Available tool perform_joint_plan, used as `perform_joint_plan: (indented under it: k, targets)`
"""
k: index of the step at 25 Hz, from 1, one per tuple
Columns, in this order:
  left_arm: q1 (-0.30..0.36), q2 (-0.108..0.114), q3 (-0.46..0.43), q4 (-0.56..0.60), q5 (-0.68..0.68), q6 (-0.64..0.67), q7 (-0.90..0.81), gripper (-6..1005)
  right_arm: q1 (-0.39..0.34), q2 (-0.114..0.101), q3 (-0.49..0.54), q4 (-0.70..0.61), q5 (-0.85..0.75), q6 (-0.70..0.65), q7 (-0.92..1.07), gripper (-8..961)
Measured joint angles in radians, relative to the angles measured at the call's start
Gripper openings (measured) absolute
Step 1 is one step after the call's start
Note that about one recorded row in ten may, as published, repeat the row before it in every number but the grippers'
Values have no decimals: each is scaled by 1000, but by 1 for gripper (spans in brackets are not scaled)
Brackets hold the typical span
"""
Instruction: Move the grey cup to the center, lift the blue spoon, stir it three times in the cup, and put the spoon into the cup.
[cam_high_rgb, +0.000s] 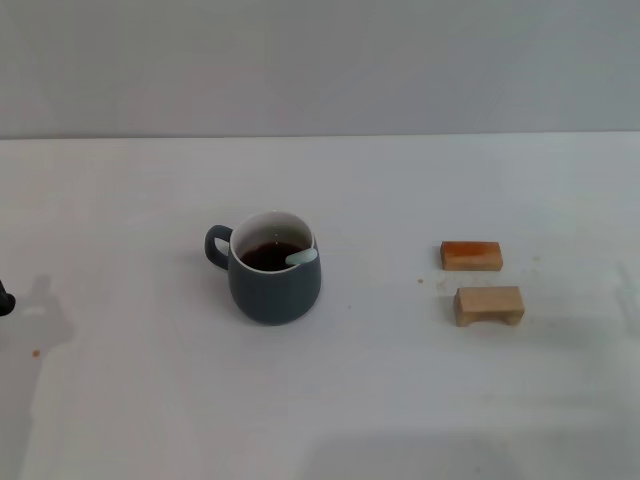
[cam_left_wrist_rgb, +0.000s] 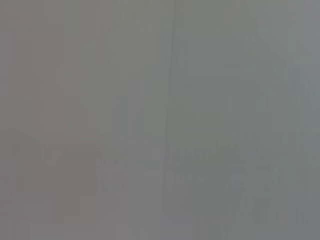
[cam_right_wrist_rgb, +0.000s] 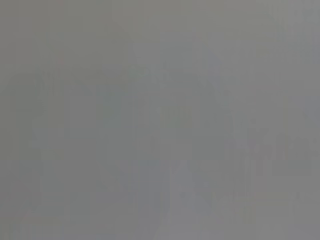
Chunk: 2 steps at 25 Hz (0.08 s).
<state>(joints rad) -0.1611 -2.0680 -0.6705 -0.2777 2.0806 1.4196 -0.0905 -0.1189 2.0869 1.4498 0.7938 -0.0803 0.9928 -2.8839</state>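
The grey cup (cam_high_rgb: 274, 267) is sitting upright near the middle of the white table (cam_high_rgb: 150, 420), handle facing the robot's left, and the blue spoon (cam_high_rgb: 301, 257) is resting inside it, pale handle leaning on the rim; two wooden blocks (cam_high_rgb: 479, 281) are lying close together to its right, while neither gripper is showing, both wrist views giving only blank grey

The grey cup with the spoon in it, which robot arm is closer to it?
Left. A dark bit of the left arm shows at the table's edge, left of the grey cup. The right arm is out of view.
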Motion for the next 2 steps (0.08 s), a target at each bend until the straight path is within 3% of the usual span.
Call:
perform_joint_plan:
  k: [2]
  targets:
    - [1,0,1,0,0,0,0,-2,2,0,-1,-3,0,6,0,427]
